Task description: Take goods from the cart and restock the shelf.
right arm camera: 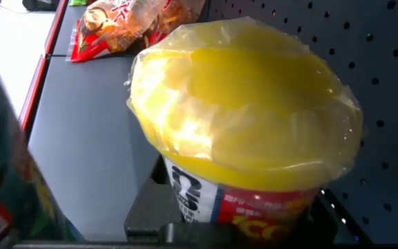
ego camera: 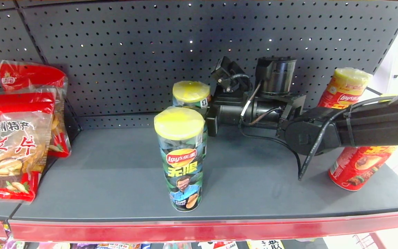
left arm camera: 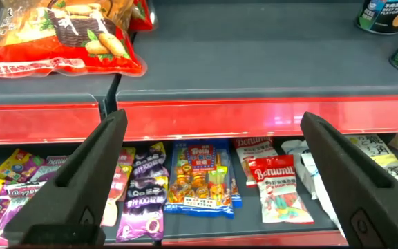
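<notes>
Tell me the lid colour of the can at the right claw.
Yellow lid; clearest in right wrist view.

Front can (ego camera: 183, 166): green-and-black print, yellow lid. Right-hand can (ego camera: 358, 166): red, yellow lid. Shelf (ego camera: 116, 180): dark grey, red front edge. Back panel (ego camera: 133, 52): grey, perforated.

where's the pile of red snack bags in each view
head view: snack bags at the left end of the shelf.
left wrist view: bags lying above the red shelf edge.
right wrist view: bags beyond the yellow lid.
shared landmark: the red shelf edge.
</notes>
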